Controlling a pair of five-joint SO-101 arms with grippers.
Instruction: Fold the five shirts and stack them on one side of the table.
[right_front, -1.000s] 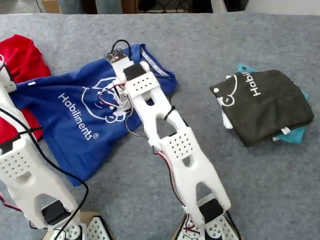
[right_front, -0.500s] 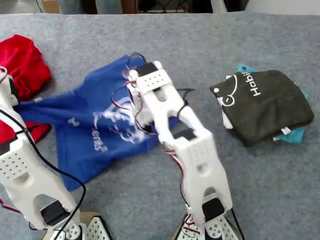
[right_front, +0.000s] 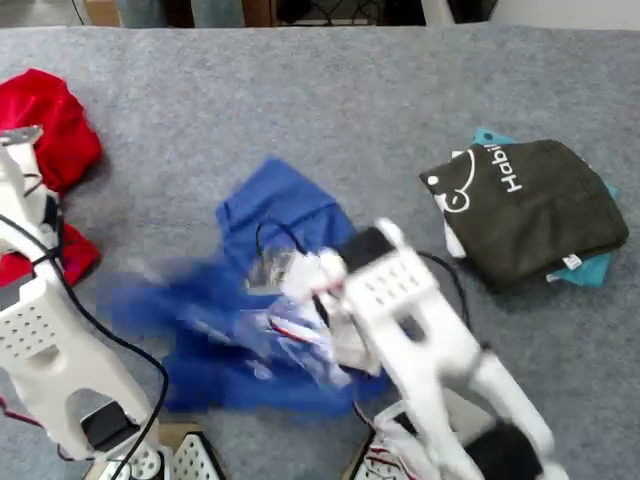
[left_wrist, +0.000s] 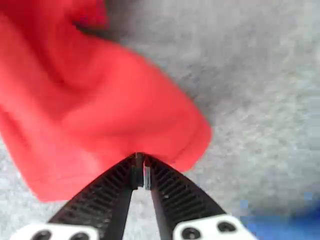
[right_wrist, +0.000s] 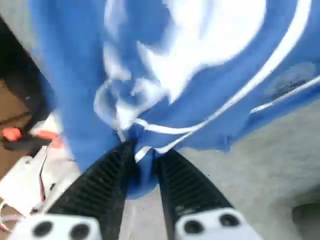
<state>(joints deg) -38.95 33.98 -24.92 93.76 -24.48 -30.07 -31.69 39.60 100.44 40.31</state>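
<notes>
The blue shirt (right_front: 280, 205) lies bunched on the table (right_front: 400, 100) at its near middle, and the right gripper (right_wrist: 145, 152) is clenched on a fold of it. The left gripper (left_wrist: 140, 170) is pressed closed, its tips at the edge of the red shirt (left_wrist: 100, 110). A folded dark shirt (right_front: 530, 215) rests on a teal shirt (right_front: 592, 268), well apart from the others.

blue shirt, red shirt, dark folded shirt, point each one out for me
blue shirt (right_front: 285, 210): high view, the flat upper part of the cloth
red shirt (right_front: 50, 105): high view, the bunched upper lump
dark folded shirt (right_front: 540, 215): high view, the middle of its top face
</notes>
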